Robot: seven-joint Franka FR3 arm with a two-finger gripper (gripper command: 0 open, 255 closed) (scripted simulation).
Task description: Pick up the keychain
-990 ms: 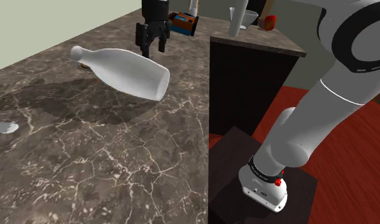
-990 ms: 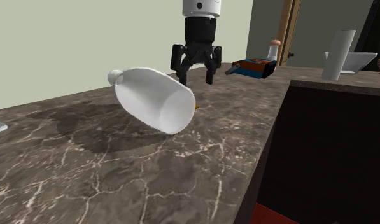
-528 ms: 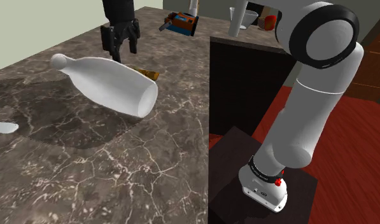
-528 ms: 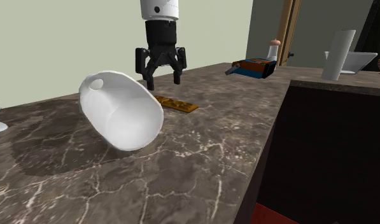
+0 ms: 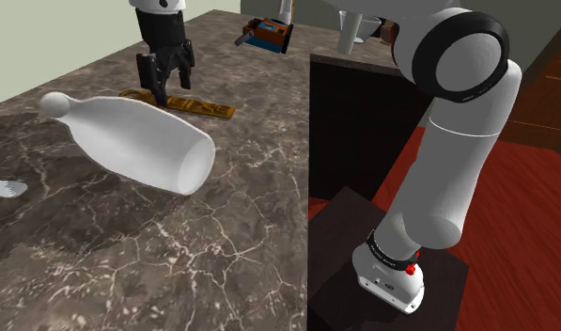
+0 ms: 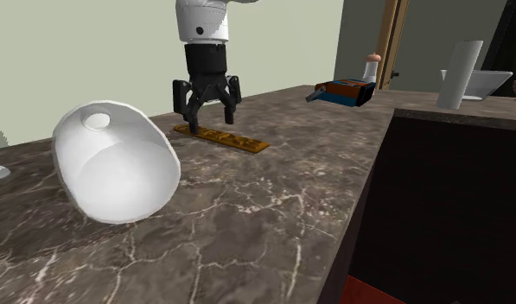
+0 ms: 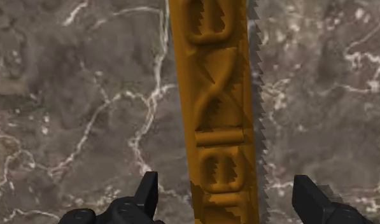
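The keychain (image 5: 189, 102) is a flat orange-brown strip with raised loops, lying on the dark marble counter (image 5: 222, 244). In the second exterior view the keychain (image 6: 230, 139) stretches from under the hand toward the right. My black gripper (image 5: 168, 86) hangs open just above the strip's far end, fingers pointing down, not touching it. The gripper (image 6: 212, 122) straddles that end. In the wrist view the keychain (image 7: 220, 114) runs lengthwise between the fingers, and the gripper (image 7: 228, 191) stands wide apart around it.
A big white bottle (image 5: 128, 141) lies on its side close to the keychain, open mouth toward the second exterior camera (image 6: 117, 164). An orange and blue box (image 5: 269, 36) sits at the counter's far end. A dark cabinet (image 6: 455, 199) adjoins the counter.
The gripper has moved to the shoulder view's left and come down over the keychain's end. The white bottle has rolled away leftward, uncovering the keychain.
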